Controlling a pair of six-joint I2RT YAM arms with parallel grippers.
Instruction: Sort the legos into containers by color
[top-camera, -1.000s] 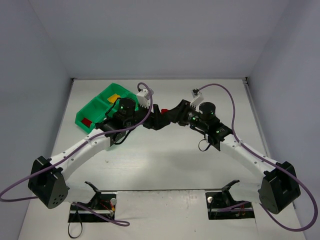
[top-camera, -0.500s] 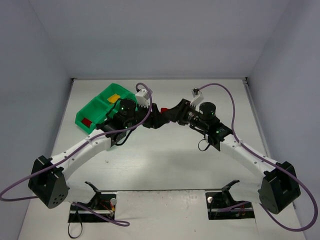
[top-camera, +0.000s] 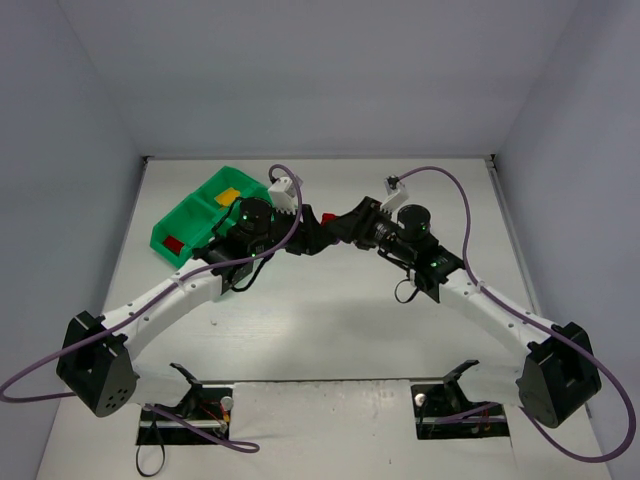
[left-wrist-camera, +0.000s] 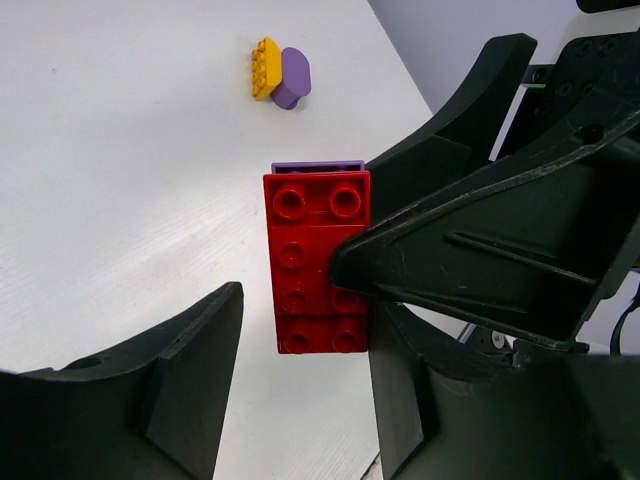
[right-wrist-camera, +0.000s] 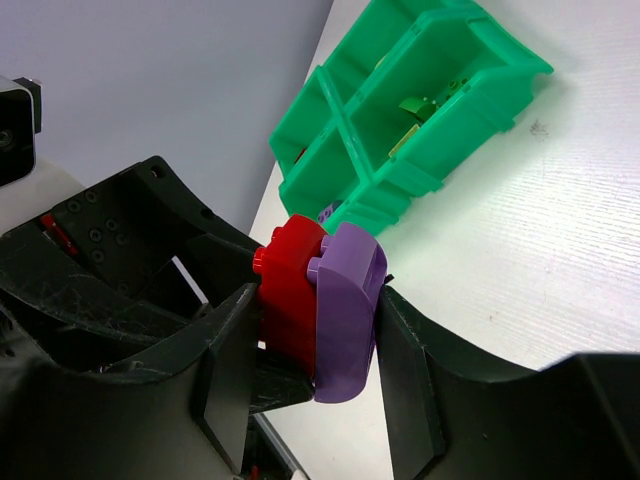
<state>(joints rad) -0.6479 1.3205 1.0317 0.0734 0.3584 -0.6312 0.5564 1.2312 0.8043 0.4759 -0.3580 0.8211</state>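
— Between my right fingers (right-wrist-camera: 225, 380), a red brick (right-wrist-camera: 290, 290) and a purple brick (right-wrist-camera: 345, 310) are sitting pressed together as one block. My right gripper (right-wrist-camera: 315, 305) is pinching the pair, one finger on each colour.

— What is getting lost from view?

— Through my left wrist camera the purple brick is showing only as a sliver past the red studs, and a right finger is lying across the red brick's corner. From above, both grippers are merging into one dark knot. Past my right fingertips a purple scrap (right-wrist-camera: 328, 212) is poking over the red brick, too cut off to name.

— How are you holding your arms?

— My left arm (top-camera: 170, 295) and right arm (top-camera: 480, 300) are reaching inward, elbows bent, meeting tip to tip over the table (top-camera: 330, 330). My left gripper (left-wrist-camera: 305, 330) is standing spread around the red brick. A gap is showing on one side, and the other side is hiding behind my right finger.

— And the count?

— One red and one purple in my grip. Beyond my left fingertips one yellow brick (left-wrist-camera: 265, 68) and one rounded purple piece (left-wrist-camera: 292, 77) are lying against each other. Beyond my right fingertips the green tray (right-wrist-camera: 410, 185) is showing four compartments, with green, yellow, red and purple pieces inside. From above, one yellow piece (top-camera: 228, 197) and one red piece (top-camera: 173, 245) are sitting in separate compartments.
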